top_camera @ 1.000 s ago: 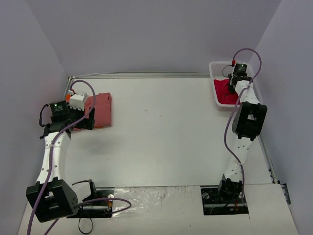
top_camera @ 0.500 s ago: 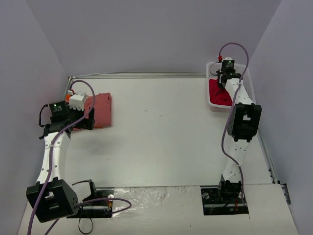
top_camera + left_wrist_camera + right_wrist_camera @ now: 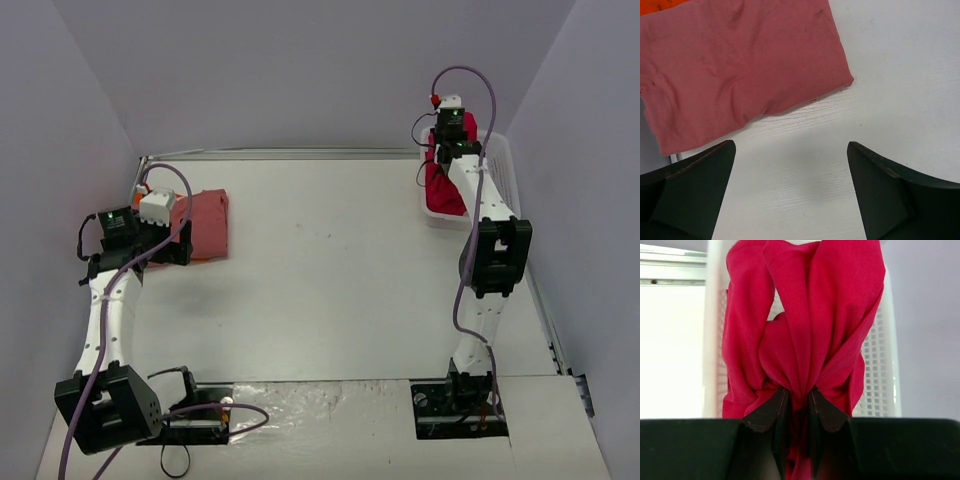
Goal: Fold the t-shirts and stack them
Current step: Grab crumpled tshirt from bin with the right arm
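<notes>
Two hands: right hand pinching the red t-shirt over the basket, left hand spread near the pink t-shirt.

1. The bright red t-shirt is bunched, hanging in long folds from the right gripper's pinch at the far right, against the white basket.
2. The salmon pink t-shirt lies folded flat, far left.
3. The orange t-shirt shows only a sliver at the pink one's far-left corner.

White table, salmon t-shirt, mesh basket
</notes>
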`<state>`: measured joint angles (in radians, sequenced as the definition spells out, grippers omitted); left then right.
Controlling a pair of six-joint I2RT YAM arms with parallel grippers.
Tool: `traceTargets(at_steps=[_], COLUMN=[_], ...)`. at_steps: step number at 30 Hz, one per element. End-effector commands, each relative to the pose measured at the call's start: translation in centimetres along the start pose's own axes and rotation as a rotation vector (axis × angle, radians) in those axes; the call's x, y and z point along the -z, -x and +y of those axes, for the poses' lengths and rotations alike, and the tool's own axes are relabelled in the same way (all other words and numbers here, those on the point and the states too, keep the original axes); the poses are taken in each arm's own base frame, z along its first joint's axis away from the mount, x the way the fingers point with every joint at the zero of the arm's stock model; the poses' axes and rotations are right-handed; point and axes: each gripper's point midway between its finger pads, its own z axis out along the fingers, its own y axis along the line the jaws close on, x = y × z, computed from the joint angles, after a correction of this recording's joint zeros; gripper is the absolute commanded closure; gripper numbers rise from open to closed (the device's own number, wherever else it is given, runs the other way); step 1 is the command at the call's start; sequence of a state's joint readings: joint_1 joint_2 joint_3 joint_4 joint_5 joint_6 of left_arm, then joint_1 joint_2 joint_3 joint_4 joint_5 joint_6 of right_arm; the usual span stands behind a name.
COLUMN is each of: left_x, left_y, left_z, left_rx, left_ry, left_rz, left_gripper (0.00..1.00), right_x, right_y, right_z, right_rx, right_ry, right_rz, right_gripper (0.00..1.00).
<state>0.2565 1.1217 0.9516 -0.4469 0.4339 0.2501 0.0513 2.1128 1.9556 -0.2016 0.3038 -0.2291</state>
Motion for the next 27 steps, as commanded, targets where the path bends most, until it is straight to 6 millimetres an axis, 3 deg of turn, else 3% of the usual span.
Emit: traceTargets(at_steps=[1,14,22,27], left_x=[0.7,0.9,0.8,0.8], left_y=[0.6,0.6,0.6,0.5], left_z=[-0.3,-0.2,-0.3,-0.3], left_rx=[-0.006,0.012,0.015,0.017], left_ry=[-0.013,-0.021,-0.029,-0.030], left_rz=[-0.028,-0.033,-0.038,-0.037], left_gripper=[0.06,0.06,0.06,0.06], right_x=[4.1,9.1,12.3,15.2], right_y=[4.9,11.2,13.2,15.9], right_z=[-4.5,-8.5,-8.7,-8.1], right_rx=[-0.054,-0.111,-0.151,-0.157], right_ry=[-0.130,-0.202,-0.167,-0.105], right_rz=[-0.126,-0.283,-0.351,-0.443], right_gripper=[1.00,1.00,1.00,1.00])
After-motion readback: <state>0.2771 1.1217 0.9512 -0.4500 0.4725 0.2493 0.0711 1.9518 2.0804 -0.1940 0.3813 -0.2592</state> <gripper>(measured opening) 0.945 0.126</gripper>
